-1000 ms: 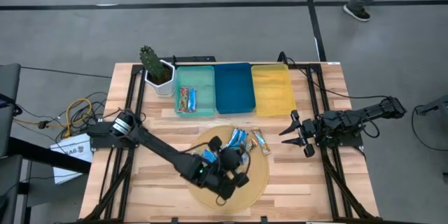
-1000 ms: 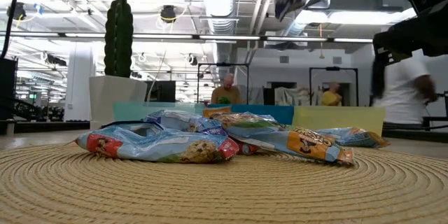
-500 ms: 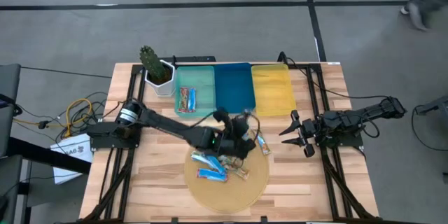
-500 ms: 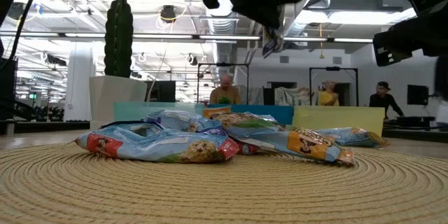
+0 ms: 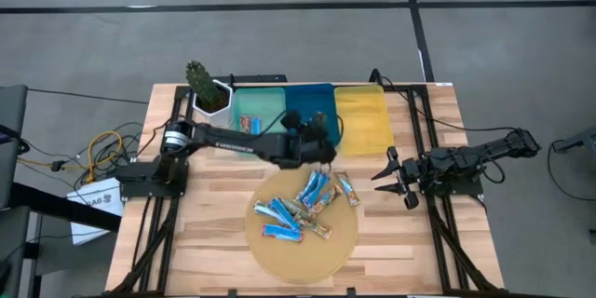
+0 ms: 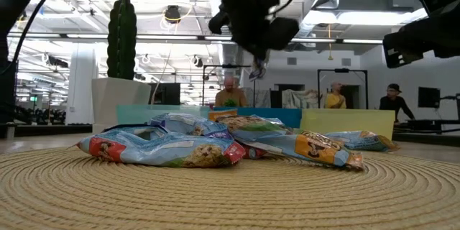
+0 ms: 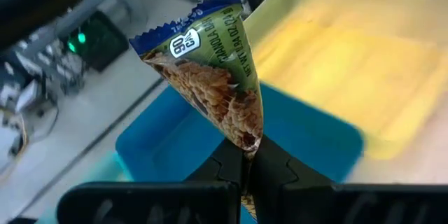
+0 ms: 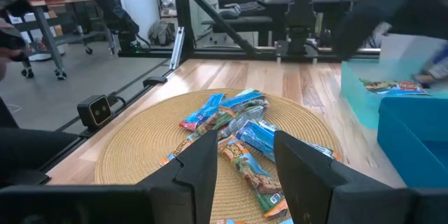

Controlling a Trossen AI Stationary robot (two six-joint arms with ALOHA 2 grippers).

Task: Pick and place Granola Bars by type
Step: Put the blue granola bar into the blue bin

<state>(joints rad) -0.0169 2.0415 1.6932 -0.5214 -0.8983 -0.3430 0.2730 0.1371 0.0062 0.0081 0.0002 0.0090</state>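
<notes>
**Left arm holding one bar above the blue tray; the other bars lying on the mat**

You are looking at a light wooden slatted table [image 5: 214, 233] carrying a round woven straw mat [image 5: 303, 259] at its front and three rectangular plastic trays along its back: teal [image 5: 268, 104], blue [image 5: 303, 130] and yellow [image 5: 363, 121]. A green cactus in a white pot [image 5: 207, 88] is standing just beside the teal tray.

Your left arm is reaching across from the left side, and the left gripper [image 5: 319, 140] is hanging over the blue tray. Its fingers are pinched tight on the end of a green-and-blue foil-wrapped granola bar [image 7: 213, 77], which is standing up from the claw above the blue tray.

Your right arm is waiting at the table's right edge, beside the yellow tray. The right gripper [image 5: 391, 179] is holding nothing, its fingers standing partly apart.

The loose foil-wrapped granola bars [image 5: 303, 207], mostly blue-white, are lying clustered on the mat. Two more wrapped bars [image 5: 250, 128] are lying in the teal tray.
</notes>
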